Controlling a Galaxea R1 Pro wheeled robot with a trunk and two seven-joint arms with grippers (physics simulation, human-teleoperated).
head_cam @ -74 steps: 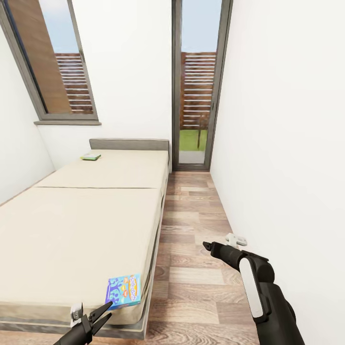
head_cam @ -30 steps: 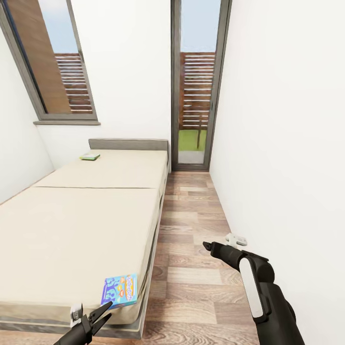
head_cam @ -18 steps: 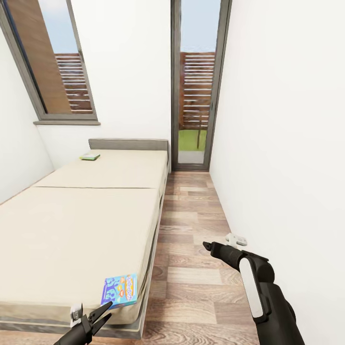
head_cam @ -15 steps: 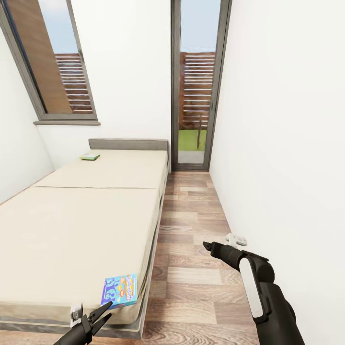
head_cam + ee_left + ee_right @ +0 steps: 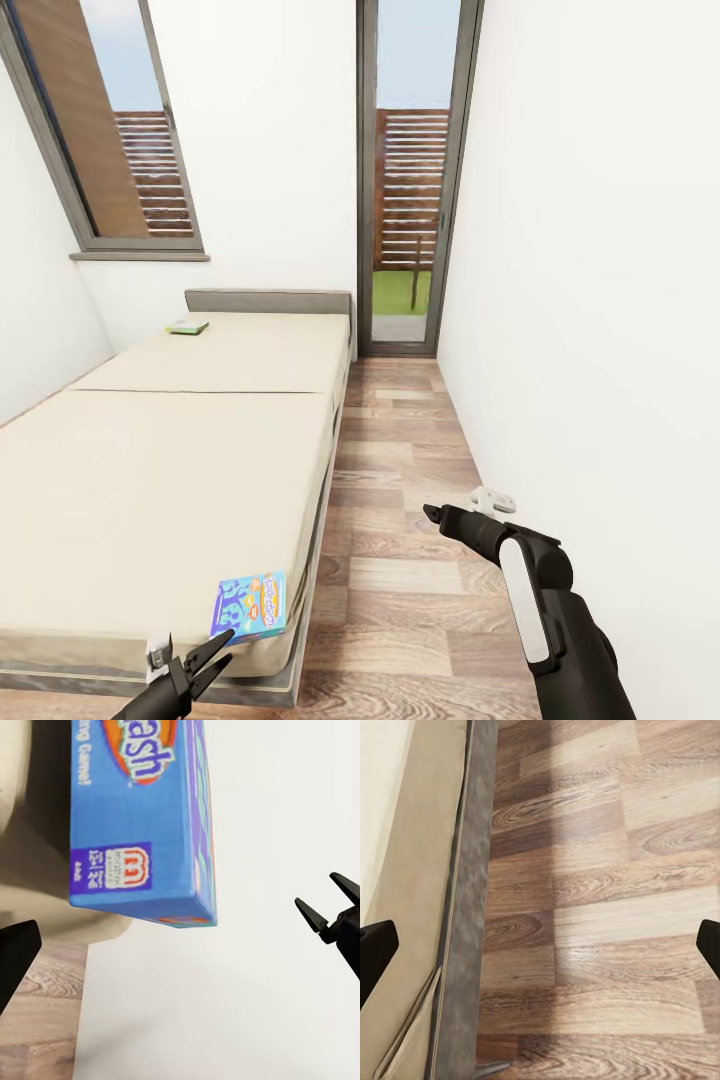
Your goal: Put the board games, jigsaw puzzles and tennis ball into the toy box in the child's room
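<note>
At the foot corner of a long beige bed [image 5: 170,470], one blue board game box [image 5: 250,606] lies flat on the mattress, right at the edge beside the wooden floor [image 5: 400,560]. A second board game [image 5: 189,326], small and green, lies far off near the grey headboard [image 5: 270,301], so two games are on the bed. The left hand [image 5: 208,655] hovers just below the blue box, its two black fingers spread apart and holding nothing; in the left wrist view the box [image 5: 142,817] sits ahead of the parted fingertips [image 5: 311,916]. The right hand [image 5: 430,515] reaches out over the floor beside the white wall. Its two fingers, at the edges of the right wrist view, stand wide apart and empty above the floorboards [image 5: 600,907] and bed frame [image 5: 465,915].
</note>
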